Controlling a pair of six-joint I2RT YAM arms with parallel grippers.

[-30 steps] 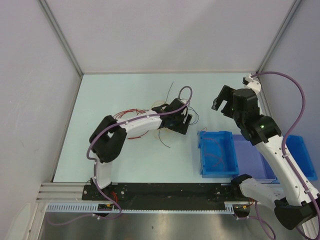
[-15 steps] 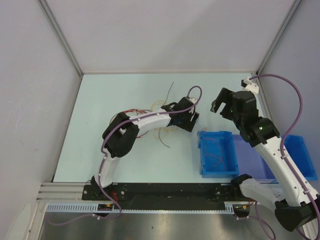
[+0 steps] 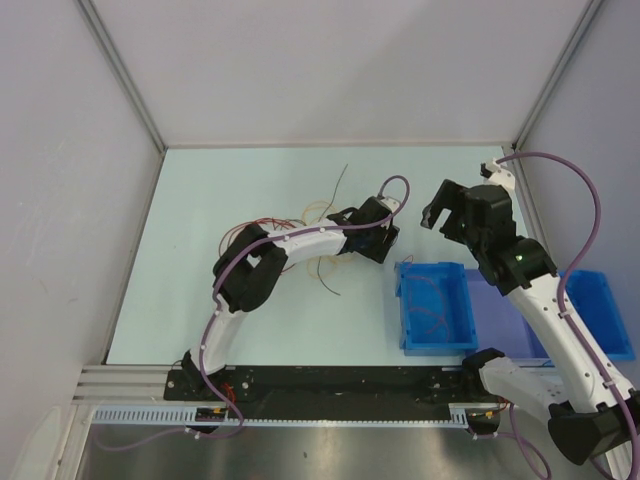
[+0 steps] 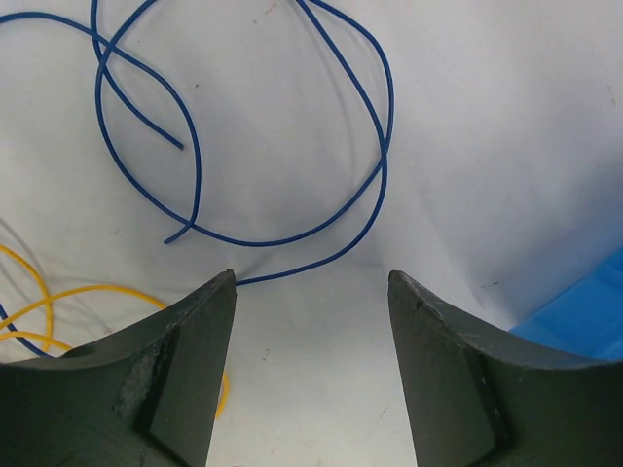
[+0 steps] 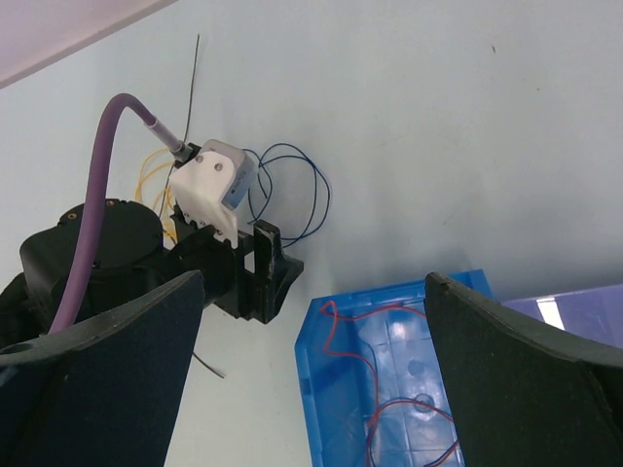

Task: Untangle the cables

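Observation:
The cables (image 3: 300,215) lie in a loose bunch of red, yellow and black loops on the pale table, partly under my left arm. In the left wrist view a blue cable (image 4: 292,233) curls just ahead of the fingertips and a yellow cable (image 4: 58,297) runs off at the left. My left gripper (image 4: 311,277) (image 3: 385,240) is low over the table, open, with part of the blue cable between its fingertips. My right gripper (image 5: 313,277) (image 3: 440,212) hangs open and high above the bin's far end, holding nothing.
A blue bin (image 3: 435,305) stands right of the left gripper with a red cable (image 5: 389,321) lying inside. A paler blue bin (image 3: 595,315) sits beyond it at the right edge. White walls close the table on three sides.
My left arm has stretched out to the right, carrying its gripper off the bunch toward the blue bin. The right arm has barely moved.

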